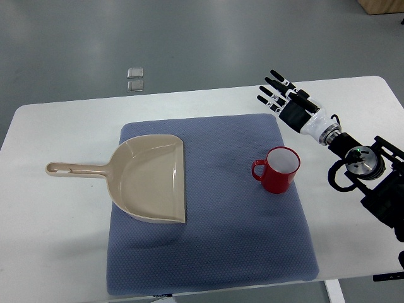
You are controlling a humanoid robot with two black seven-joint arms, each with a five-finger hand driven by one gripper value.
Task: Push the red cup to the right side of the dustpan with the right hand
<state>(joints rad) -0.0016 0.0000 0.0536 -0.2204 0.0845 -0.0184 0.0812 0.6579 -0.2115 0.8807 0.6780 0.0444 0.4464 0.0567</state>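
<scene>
A red cup (278,170) with a white inside stands upright on the blue-grey mat (208,252), its handle pointing left. A beige dustpan (151,178) lies on the mat's left part, handle sticking out to the left over the table. The cup stands to the right of the dustpan, with a gap of mat between them. My right hand (279,95) hovers beyond the cup, up and to the right, over the mat's far right corner. Its fingers are stretched out flat and hold nothing. It does not touch the cup.
The white table (50,246) carries the mat. My right arm (366,167) comes in along the table's right edge. Two small clear squares (135,79) lie on the grey floor behind the table.
</scene>
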